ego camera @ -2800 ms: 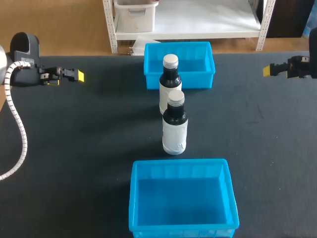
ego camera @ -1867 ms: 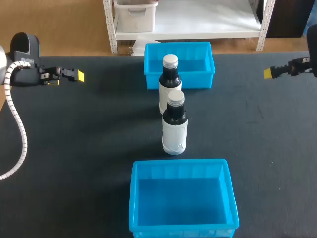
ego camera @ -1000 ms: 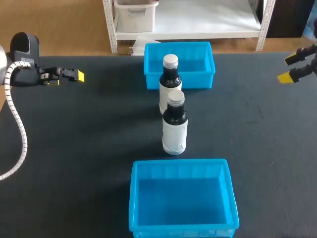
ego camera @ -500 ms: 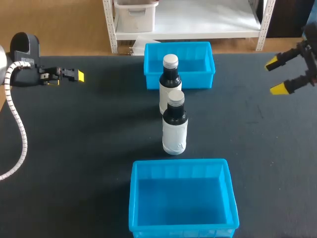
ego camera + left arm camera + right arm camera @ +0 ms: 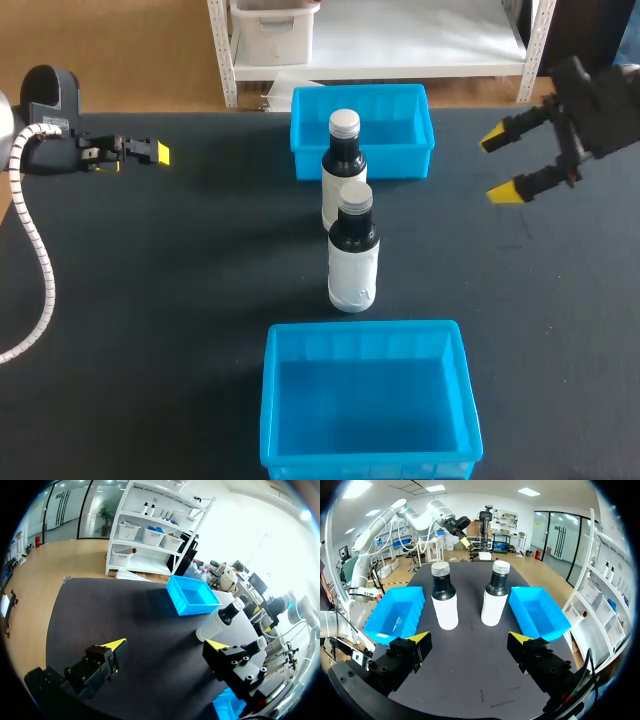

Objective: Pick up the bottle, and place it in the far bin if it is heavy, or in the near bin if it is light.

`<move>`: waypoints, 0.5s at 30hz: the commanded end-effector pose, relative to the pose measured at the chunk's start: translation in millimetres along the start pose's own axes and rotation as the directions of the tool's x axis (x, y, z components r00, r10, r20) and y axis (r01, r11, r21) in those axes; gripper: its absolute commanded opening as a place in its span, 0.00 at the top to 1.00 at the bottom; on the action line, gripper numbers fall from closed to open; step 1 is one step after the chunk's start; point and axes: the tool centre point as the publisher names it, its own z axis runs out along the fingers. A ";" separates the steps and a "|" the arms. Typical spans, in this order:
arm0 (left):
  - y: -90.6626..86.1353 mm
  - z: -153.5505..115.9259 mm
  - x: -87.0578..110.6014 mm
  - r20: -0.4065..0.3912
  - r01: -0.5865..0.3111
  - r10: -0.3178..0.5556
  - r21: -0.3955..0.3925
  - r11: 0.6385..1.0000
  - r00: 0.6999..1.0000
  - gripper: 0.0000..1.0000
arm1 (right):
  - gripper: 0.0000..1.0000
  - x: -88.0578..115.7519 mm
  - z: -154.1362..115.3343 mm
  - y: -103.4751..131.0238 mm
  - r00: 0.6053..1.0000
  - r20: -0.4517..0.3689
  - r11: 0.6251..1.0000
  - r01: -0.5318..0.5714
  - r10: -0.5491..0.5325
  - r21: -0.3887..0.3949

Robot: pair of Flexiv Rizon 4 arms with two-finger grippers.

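Two dark bottles with white labels and silver caps stand upright in a row mid-table: the far bottle (image 5: 344, 170) (image 5: 495, 600) (image 5: 218, 623) just before the far blue bin (image 5: 405, 160) (image 5: 538, 611) (image 5: 192, 596), the near bottle (image 5: 352, 258) (image 5: 444, 602) a little behind the near blue bin (image 5: 365, 405) (image 5: 395, 612). My right gripper (image 5: 500, 166) (image 5: 469, 639) hangs open to the right of the bottles, facing them, holding nothing. My left gripper (image 5: 158, 153) (image 5: 165, 645) sits open at the far left, well clear of them.
Both bins hold nothing. Dark tabletop lies bare on both sides of the bottle row. In the left wrist view the near bottle's cap (image 5: 257, 642) peeks out behind one finger.
My right gripper has swung in from the table's right edge toward the bottles, its fingers now spread one behind the other. The left arm and both bottles have not moved.
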 end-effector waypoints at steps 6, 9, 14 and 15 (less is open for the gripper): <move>0.0 0.0 0.0 0.000 0.000 0.000 0.000 1.000 1.000 0.00 | 0.00 -21.6 28.2 14.0 1.000 0.007 1.000 0.016 -0.016 -0.003; 0.0 0.0 0.0 0.000 0.000 0.000 0.000 1.000 1.000 0.00 | 0.00 -26.8 40.5 17.3 1.000 0.004 0.999 0.023 -0.023 -0.026; 0.0 0.0 0.0 0.000 0.000 0.000 0.000 1.000 1.000 0.00 | 0.00 -33.6 57.3 20.8 1.000 0.003 0.998 0.031 -0.031 -0.058; 0.0 0.0 0.0 0.000 0.000 0.000 0.000 1.000 1.000 0.00 | 0.00 -35.1 60.3 21.6 0.999 0.001 0.998 0.032 -0.032 -0.061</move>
